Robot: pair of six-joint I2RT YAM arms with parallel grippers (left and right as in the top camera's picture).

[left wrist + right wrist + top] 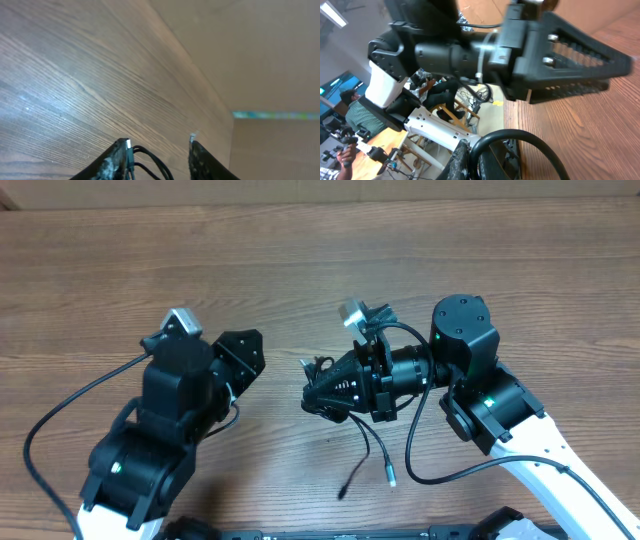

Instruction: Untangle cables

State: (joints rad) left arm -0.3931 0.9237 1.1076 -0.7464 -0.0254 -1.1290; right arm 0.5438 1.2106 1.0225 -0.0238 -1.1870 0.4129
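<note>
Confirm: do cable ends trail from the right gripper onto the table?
No, overhead, two cable strands hang from the right gripper above the table.

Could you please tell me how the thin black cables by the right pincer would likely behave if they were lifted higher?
The cables would probably be floppy, since their strands trail in loose curves away from the right pincer. They look thin, so they are likely light. The plug ends would probably dangle and swing, and the bunched part at the pincer might snag.
</note>
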